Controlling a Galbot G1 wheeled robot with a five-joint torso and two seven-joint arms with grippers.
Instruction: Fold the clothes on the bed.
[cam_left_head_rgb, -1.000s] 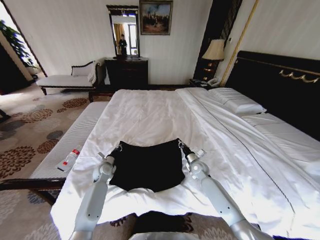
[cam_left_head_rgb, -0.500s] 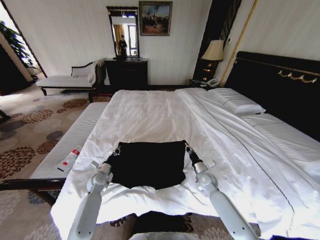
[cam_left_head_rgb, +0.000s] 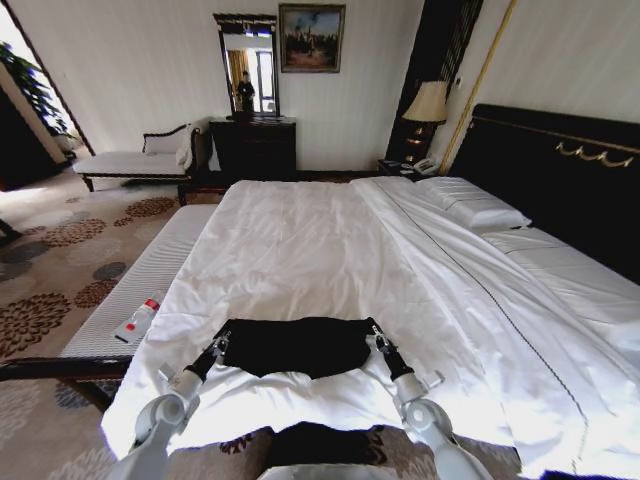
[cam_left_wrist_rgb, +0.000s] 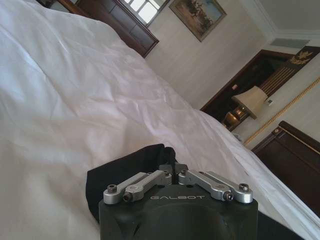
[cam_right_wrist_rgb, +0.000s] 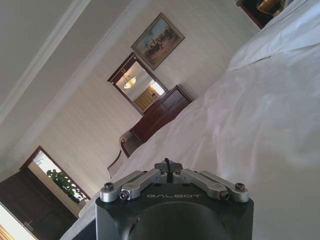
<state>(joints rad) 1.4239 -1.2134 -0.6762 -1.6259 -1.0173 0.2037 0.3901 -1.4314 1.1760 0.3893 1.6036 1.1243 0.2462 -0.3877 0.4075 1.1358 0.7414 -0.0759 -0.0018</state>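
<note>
both arms reach forward low over the near edge of the bed (cam_left_head_rgb: 300, 240), forearms sloping up from the bottom corners of the head view. the left claw (cam_left_head_rgb: 219, 343) is closed on the left end of the black t-shirt (cam_left_head_rgb: 295, 346), its fingers (cam_left_wrist_rgb: 165, 176) drawn together with a fold of dark cloth pinched between them. the right claw (cam_left_head_rgb: 377, 341) is pinched tight on the right end of the same shirt; in its wrist view a small tuft of black cloth pokes up between its closed fingers (cam_right_wrist_rgb: 176, 173).

the shirt is held between the two claws as a shallow, wide band, its top edge running nearly straight from one claw to the other and its lower edge sagging in a soft curve. it lies on the white duvet (cam_left_head_rgb: 330, 395) near the foot of the bed, just ahead of the wrists. the cloth looks doubled over, smooth across the middle and bunched at each grip. no lettering can be made out on it. the duvet beyond the claws is gently creased.
</note>
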